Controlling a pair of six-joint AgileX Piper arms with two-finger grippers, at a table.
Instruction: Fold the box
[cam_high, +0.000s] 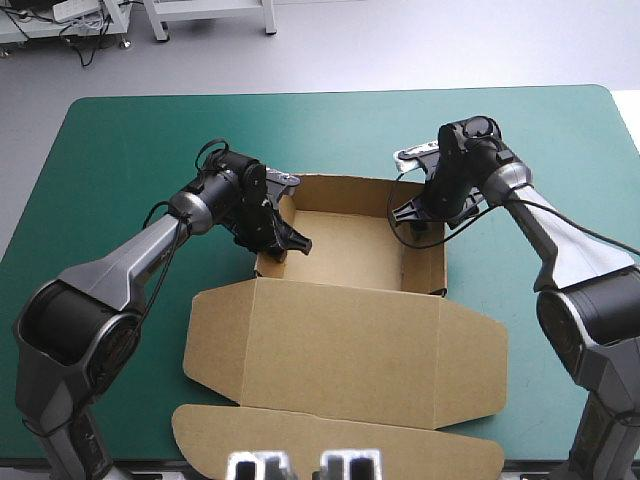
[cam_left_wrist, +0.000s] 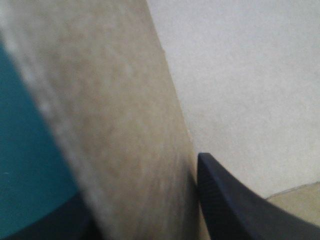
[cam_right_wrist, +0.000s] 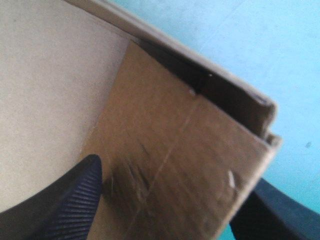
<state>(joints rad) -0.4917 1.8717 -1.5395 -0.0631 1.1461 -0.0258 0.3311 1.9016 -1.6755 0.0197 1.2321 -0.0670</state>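
The brown box (cam_high: 345, 250) stands at the table's middle as an open tray, its lid (cam_high: 350, 350) lying flat toward the near edge. My left gripper (cam_high: 280, 245) is at the tray's left wall (cam_left_wrist: 125, 125). In the left wrist view this gripper (cam_left_wrist: 142, 177) is open and straddles the wall, one black finger (cam_left_wrist: 235, 200) inside the tray. My right gripper (cam_high: 420, 215) is at the right wall (cam_right_wrist: 175, 150). It (cam_right_wrist: 172, 170) is open too, with one finger (cam_right_wrist: 65, 200) on the inner face and the other outside. The wall's doubled corner (cam_right_wrist: 267, 125) shows ahead.
A long rounded flap (cam_high: 330, 445) of the lid reaches the table's near edge. The teal-green cover (cam_high: 120, 160) lies bare to the left, right and beyond the tray.
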